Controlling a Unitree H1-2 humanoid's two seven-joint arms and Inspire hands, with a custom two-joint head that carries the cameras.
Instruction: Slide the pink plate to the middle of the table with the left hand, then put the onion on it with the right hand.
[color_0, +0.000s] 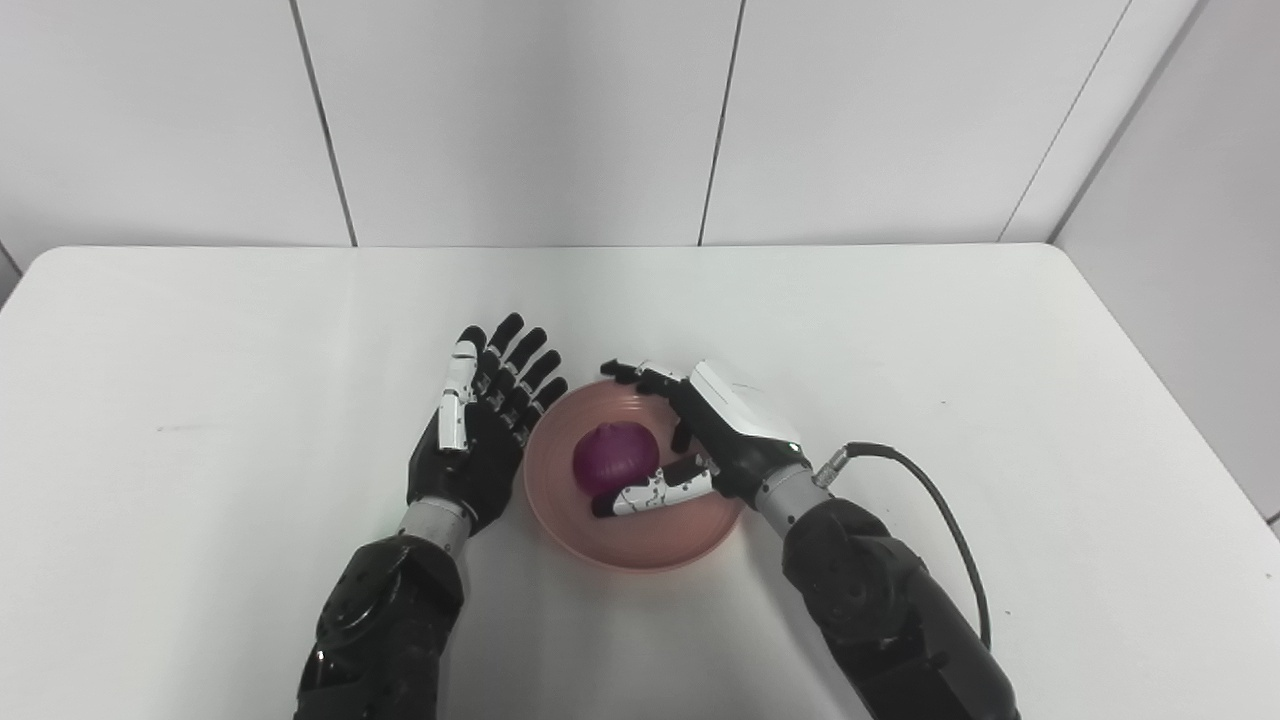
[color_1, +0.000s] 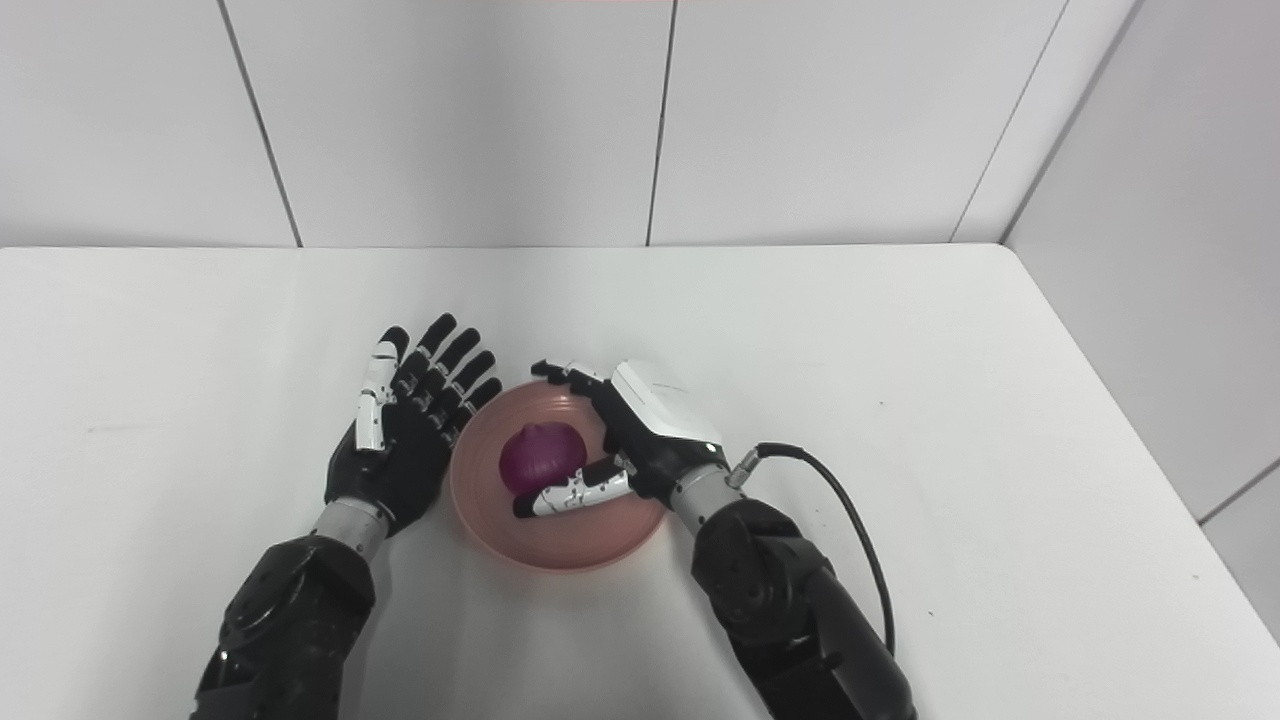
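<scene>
Placement looks all but done: the round purple onion (color_0: 613, 455) is seen resting in the shallow pink plate (color_0: 640, 545) at lower centre of frame. The right hand (color_0: 700, 440) is spread loosely around it, seemingly not gripping, and only withdrawal is judged left. The left hand (color_0: 480, 430) is held open just left of the rim.

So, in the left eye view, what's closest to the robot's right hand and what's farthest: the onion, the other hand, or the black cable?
1. The onion: right by the right hand, between its fingers and thumb, on the pink plate.
2. The black cable: plugged in at the wrist, trailing off to the right.
3. The left hand: across the plate, by its left rim, fingers spread.
</scene>
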